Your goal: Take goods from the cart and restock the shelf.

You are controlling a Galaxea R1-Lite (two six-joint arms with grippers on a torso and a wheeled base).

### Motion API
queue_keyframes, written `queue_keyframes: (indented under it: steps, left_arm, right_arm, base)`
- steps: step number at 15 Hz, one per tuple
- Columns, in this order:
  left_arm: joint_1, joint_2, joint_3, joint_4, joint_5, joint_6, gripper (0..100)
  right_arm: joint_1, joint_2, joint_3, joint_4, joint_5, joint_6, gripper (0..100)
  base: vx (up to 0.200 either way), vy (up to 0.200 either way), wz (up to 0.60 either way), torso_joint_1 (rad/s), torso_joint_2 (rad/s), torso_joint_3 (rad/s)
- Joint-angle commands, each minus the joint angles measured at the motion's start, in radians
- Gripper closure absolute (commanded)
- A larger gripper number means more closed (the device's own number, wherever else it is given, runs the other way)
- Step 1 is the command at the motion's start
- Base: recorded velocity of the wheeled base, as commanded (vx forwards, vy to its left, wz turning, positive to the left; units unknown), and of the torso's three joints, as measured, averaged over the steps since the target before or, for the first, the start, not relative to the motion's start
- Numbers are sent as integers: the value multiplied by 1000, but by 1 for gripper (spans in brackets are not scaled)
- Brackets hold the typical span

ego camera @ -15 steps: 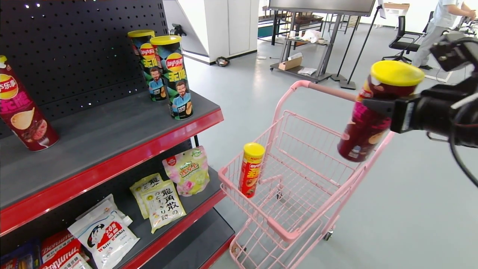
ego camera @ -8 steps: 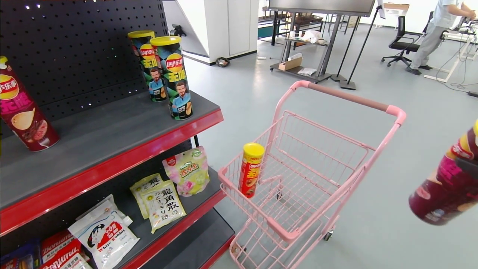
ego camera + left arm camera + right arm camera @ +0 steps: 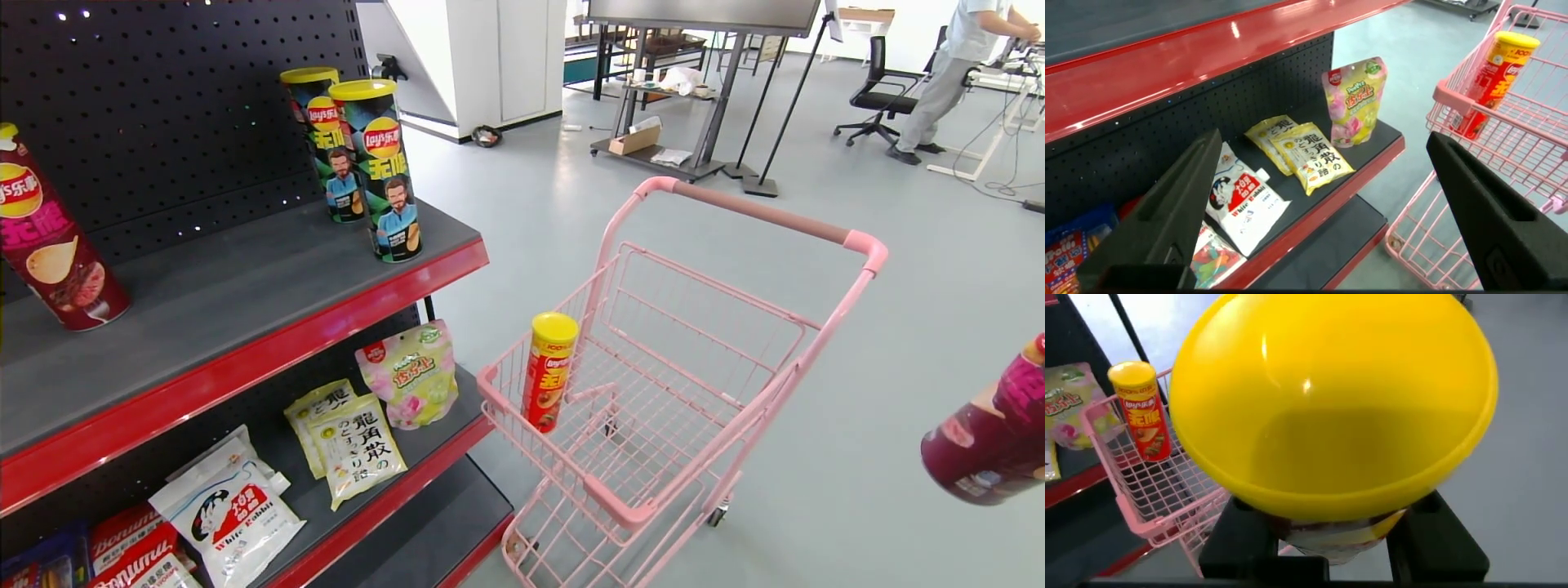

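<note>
A pink cart (image 3: 739,214) stands right of the shelf, with a red chip can with a yellow lid (image 3: 549,371) upright at its near-left corner. My right gripper (image 3: 1335,539) is shut on a maroon chip can (image 3: 988,449) with a yellow lid (image 3: 1331,400), held tilted above the floor to the right of the cart. The grey top shelf (image 3: 245,294) carries two green cans (image 3: 384,171) at its right end and a maroon can (image 3: 49,237) at the left. My left gripper (image 3: 1323,139) is open with nothing in it, facing the lower shelf beside the cart (image 3: 1470,122).
Snack bags (image 3: 359,433) lie on the lower shelf (image 3: 392,498). A red lip (image 3: 269,351) edges the top shelf, and a pegboard (image 3: 163,98) backs it. Bare shelf lies between the maroon can and the green cans. Open grey floor surrounds the cart.
My right arm carried the maroon can from above the cart handle down and to the right, to the head view's right edge. The cart and shelf goods stayed put.
</note>
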Motion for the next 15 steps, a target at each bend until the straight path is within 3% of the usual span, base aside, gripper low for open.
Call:
queue_keyframes:
  steps: [1, 5, 8, 15]
  left_arm:
    - [0, 1, 0, 0, 0, -1, 0]
    - [0, 1, 0, 0, 0, -1, 0]
    - [0, 1, 0, 0, 0, -1, 0]
    - [0, 1, 0, 0, 0, -1, 0]
  right_arm:
    - [-42, 73, -20, -17, -7, -5, 100]
    - [-60, 104, -36, 3, -44, -8, 100]
    - [-57, 96, -42, 64, 20, -33, 100]
    - [-59, 93, -34, 63, 20, -39, 100]
  base:
    - [0, 0, 0, 0, 0, 0]
    - [0, 0, 0, 0, 0, 0]
    - [0, 0, 0, 0, 0, 0]
    - [0, 0, 0, 14, -41, -25]
